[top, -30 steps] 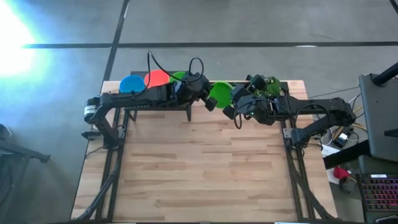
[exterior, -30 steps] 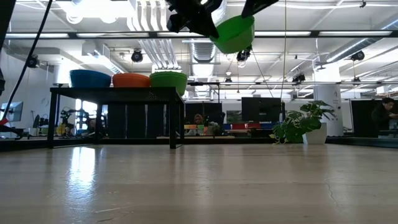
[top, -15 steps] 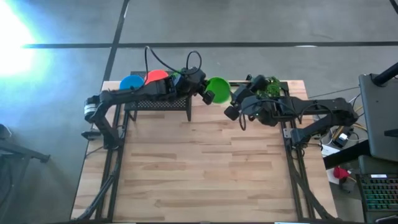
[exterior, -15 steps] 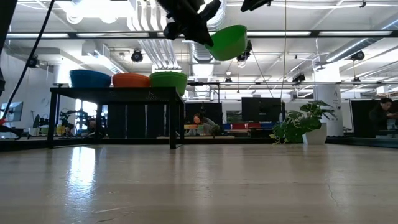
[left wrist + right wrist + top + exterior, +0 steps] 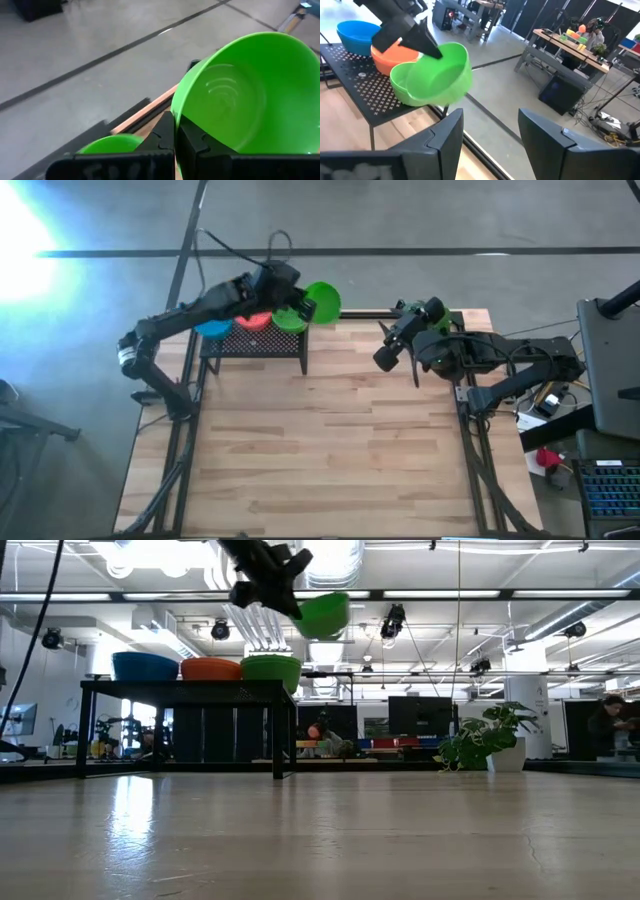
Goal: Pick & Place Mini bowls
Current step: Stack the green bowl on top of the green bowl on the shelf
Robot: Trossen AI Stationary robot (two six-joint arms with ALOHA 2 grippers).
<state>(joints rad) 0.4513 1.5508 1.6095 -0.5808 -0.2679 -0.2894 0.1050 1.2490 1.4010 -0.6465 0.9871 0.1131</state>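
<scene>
3 mini bowls (image 5: 207,667) sit on the stand (image 5: 185,690) (table's (image 5: 330,450) back-left).

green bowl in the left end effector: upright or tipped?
Tipped. The held bowl hangs aloft by its rim in the shut left end effector, mouth turned sideways; the stand's three bowls sit level.

Grey concrete floor (image 5: 420,215), ceiling strip lights (image 5: 480,594), desks (image 5: 570,47)

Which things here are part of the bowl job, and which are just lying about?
Job:
- held green bowl, pinched at its rim by the left gripper
- green bowl, orange bowl and blue bowl on the stand
- right gripper, open, empty
- black mesh stand

Lying about:
- plant sprig
</scene>
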